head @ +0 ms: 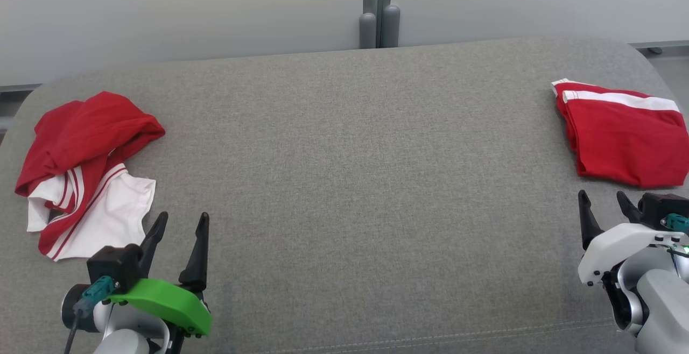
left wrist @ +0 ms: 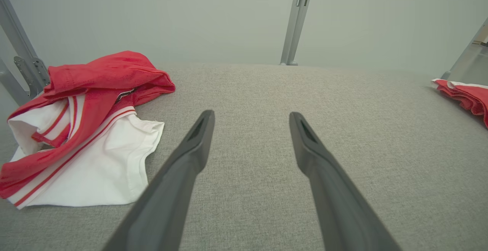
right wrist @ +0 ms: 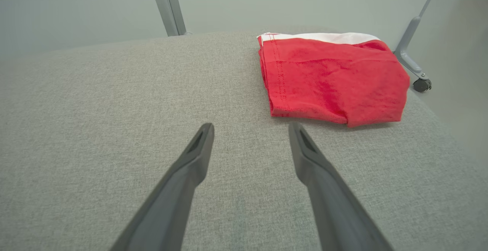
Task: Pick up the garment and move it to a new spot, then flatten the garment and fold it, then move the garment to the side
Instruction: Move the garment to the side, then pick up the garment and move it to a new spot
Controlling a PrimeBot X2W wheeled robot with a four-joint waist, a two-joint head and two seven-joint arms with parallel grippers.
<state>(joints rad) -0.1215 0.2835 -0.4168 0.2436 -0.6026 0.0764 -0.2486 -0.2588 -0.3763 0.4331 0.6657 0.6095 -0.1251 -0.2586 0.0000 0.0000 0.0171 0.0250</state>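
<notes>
So, looking at the garment crumpled on the bench at 10 o'clock off the left pincer, near, lying 1-to-7. Gaping wide and empty, same as the right pincer way over by a folded garment.

A wide surface of grey woven cloth has rounded far corners and a stitched seam along its near edge. Behind it stand pale grey-white panels, joined by a grey metal post. On the right, a slanted metal leg ends in a small dark caster wheel on the pale floor; the light is soft and even.
</notes>
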